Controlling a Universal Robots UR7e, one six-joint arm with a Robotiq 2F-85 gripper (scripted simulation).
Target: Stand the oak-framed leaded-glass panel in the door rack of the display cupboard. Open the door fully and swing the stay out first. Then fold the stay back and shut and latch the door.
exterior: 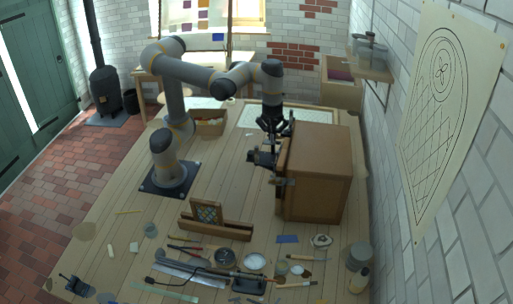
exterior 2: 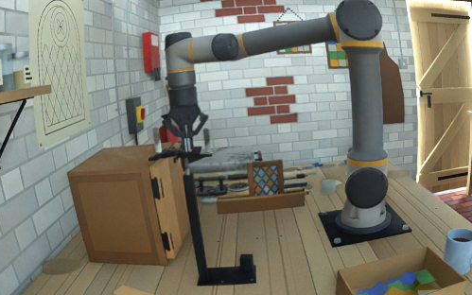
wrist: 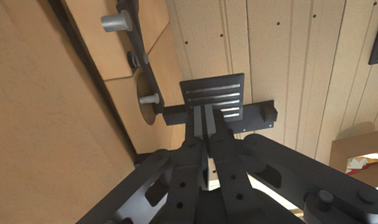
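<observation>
The oak-framed leaded-glass panel (exterior: 206, 213) (exterior 2: 265, 177) stands upright in a low wooden holder on the bench, well apart from the display cupboard (exterior: 319, 169) (exterior 2: 124, 204). The cupboard's door (exterior: 282, 169) (exterior 2: 170, 208) stands slightly ajar. My gripper (exterior: 274, 134) (exterior 2: 187, 142) (wrist: 205, 118) hangs over the top of that door, closed and holding nothing. Its fingertips sit just above a black ribbed pad (wrist: 214, 95) at the head of a black post (exterior 2: 196, 212) standing on a black foot before the cupboard. On the door face, a dark bar with grey pegs (wrist: 139, 59) is visible from the wrist camera.
The arm's base plate (exterior: 170, 180) (exterior 2: 364, 226) takes the bench's middle. A box of glass pieces (exterior: 208, 120) (exterior 2: 399, 279) and a mug (exterior 2: 462, 250) stand at one end. Many hand tools, tins and a soldering iron (exterior: 239, 276) clutter the other end.
</observation>
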